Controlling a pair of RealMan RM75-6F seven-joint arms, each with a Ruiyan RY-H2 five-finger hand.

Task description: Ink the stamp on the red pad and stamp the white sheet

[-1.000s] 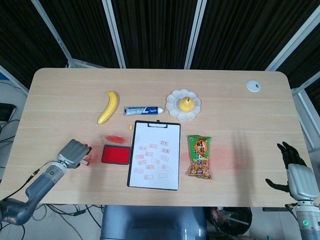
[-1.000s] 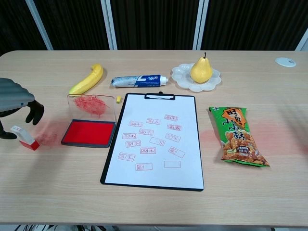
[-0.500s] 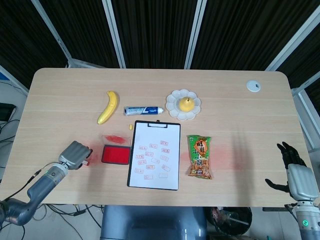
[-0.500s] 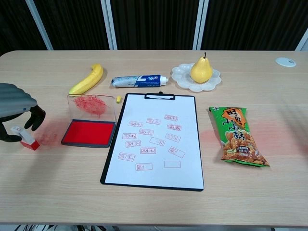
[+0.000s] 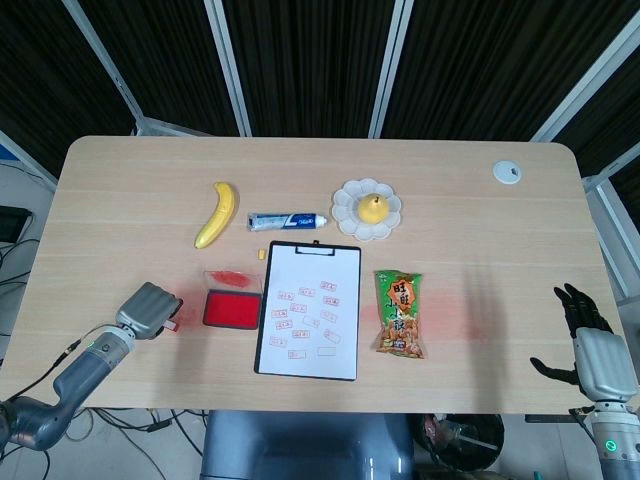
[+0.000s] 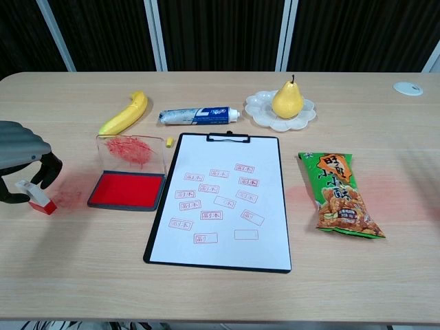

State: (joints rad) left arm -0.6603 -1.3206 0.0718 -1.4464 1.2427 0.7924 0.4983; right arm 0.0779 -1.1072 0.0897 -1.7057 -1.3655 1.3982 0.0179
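The small white stamp with a red base (image 6: 36,196) is being reached for; the left hand (image 6: 19,161) is curled over it, grip not discernible; the right hand (image 5: 590,345) is spread. A firm pinch is called for, then a lift to the red ink pad (image 6: 126,190).

I am reaching my left arm in from the near left corner, my left hand (image 5: 148,310) hanging knuckles-up with its dark fingers (image 6: 42,169) curling downward. I am holding my right hand (image 5: 590,345) at the near right edge, fingers apart and empty.
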